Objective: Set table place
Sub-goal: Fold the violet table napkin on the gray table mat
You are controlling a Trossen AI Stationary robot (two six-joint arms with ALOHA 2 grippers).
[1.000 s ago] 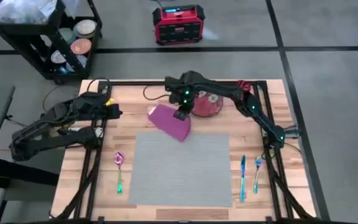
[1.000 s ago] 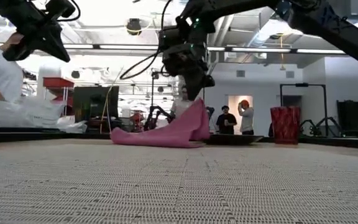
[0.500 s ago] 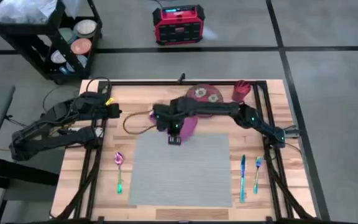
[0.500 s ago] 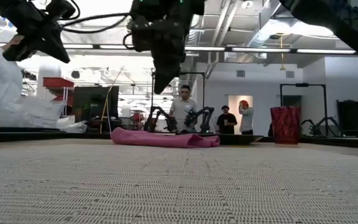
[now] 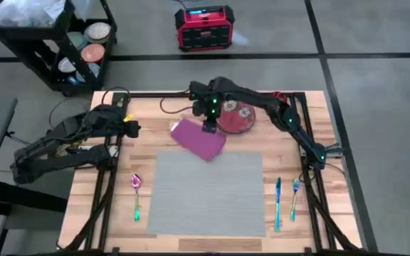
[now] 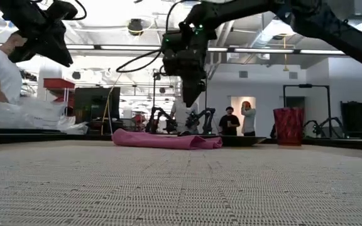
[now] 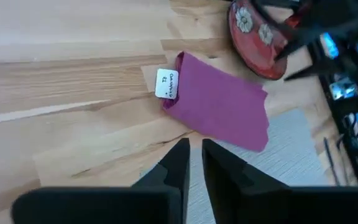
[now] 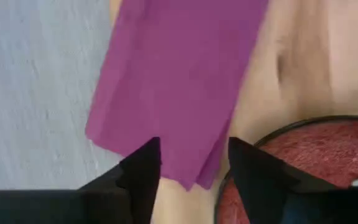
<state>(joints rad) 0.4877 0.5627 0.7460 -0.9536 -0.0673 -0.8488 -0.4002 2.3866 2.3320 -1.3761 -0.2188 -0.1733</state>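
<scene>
While the right gripper [image 8: 188,168] hovers with jaws parted above the magenta napkin [image 5: 198,139], the grey placemat [image 5: 206,192] lies just beside.

The grey placemat [image 5: 206,192] lies bare across the middle of the worktop [image 5: 155,117], open to reach from above. At its far edge the magenta napkin [image 5: 198,139] overlaps the middle, with the red plate [image 5: 237,119] just beside it and the right gripper [image 5: 208,128] hanging open above the napkin. A spoon [image 5: 137,195] flanks the placemat on the left; a knife [image 5: 278,203] and fork [image 5: 295,195] on the right.
</scene>
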